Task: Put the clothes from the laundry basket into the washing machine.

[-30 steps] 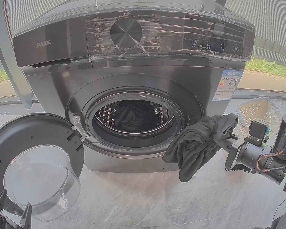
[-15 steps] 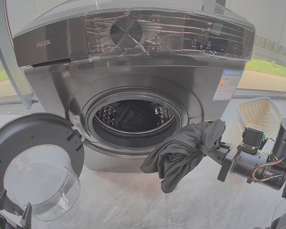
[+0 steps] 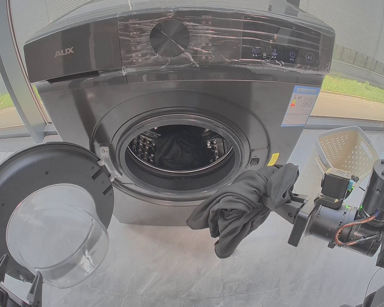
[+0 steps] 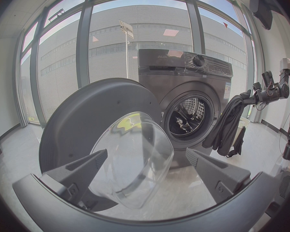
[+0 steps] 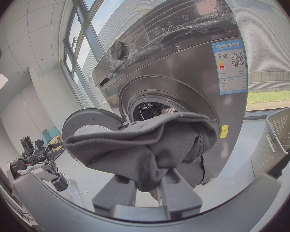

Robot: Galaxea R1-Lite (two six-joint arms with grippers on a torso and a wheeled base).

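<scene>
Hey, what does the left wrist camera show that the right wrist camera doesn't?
Left wrist view, not the right: the left gripper, open, before the open door, and the dark garment hanging full length from the right gripper. Right wrist view, not the left: the yellow sticker beside the drum opening, and that gripper's fingers clamped on the cloth. Both: the washing machine, its door and the laundry basket.

A dark grey garment (image 3: 239, 205) hangs bunched from the right hand (image 3: 286, 202), beside the open port of the washer (image 3: 179, 90). Dark clothes (image 3: 179, 150) lie in its drum. The white perforated basket (image 3: 350, 150) stands on the floor to its right.
</scene>
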